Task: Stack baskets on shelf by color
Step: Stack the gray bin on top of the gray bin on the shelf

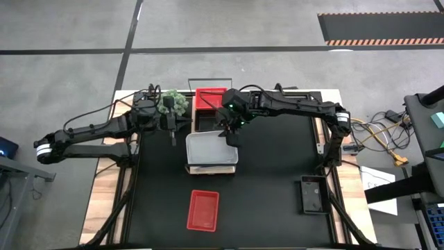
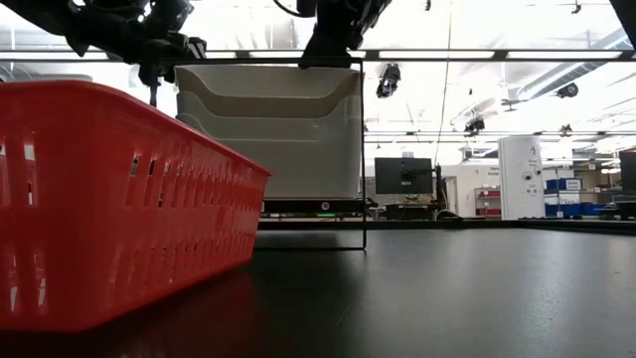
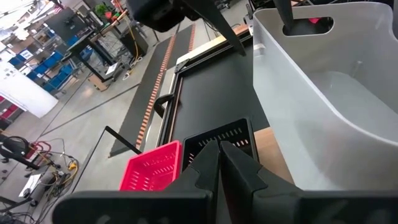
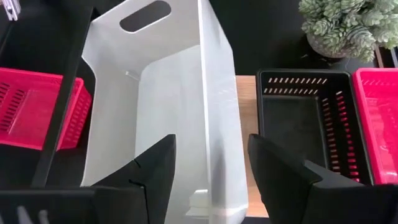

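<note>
A white basket stands on the near end of the wood shelf. In the low view it looks like one white basket nested in another. Behind it on the shelf sit a black basket and a red basket. My right gripper is open above the white basket's far wall, one finger inside and one outside, apart from it. My left gripper is shut and empty, hovering left of the shelf beside the green plant.
A red basket lies on the black table near its front edge and fills the low view's left side. A black basket sits at the table's right side. The shelf's dark wire frame stands at its near end.
</note>
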{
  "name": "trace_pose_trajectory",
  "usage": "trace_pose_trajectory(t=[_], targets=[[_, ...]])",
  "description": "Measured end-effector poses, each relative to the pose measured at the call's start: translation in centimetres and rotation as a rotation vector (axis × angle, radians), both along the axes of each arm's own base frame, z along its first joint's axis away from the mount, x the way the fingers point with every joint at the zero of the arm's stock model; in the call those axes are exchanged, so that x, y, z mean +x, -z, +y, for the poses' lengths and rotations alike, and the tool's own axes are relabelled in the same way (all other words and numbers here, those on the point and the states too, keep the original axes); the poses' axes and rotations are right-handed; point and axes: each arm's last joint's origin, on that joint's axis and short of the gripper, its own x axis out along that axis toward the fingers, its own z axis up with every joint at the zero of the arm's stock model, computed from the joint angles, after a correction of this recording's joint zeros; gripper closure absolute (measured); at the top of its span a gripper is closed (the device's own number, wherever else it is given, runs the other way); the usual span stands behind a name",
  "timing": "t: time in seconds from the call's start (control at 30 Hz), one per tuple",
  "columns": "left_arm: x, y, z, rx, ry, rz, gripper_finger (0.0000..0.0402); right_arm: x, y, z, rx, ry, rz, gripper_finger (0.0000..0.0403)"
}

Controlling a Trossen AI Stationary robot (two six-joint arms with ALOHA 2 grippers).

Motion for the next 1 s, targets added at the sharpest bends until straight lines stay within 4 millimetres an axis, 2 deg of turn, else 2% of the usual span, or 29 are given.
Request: trace_pose_trajectory(t=[0.2,0.5,0.67,1.0], targets=[[0.00,0.00,0.00,0.000,0.000,0.000,0.0402,0.30,0.65,-0.01,0.007,0.011,-0.010,0.0230],[0.00,0.00,0.00,0.001,0.000,0.000,0.0402,0.39,0.66,-0.04,0.032,0.043,-0.015,0.0338],[0.00,0.00,0.00,0.001,0.000,0.000,0.0402,0.41,0.64,-0.04,0.032,0.045,-0.018,0.0384],[0.00,0.00,0.00,0.001,0.000,0.000,0.0402,0.32,0.44,-0.14,0.053,0.071,-0.023,0.0390]])
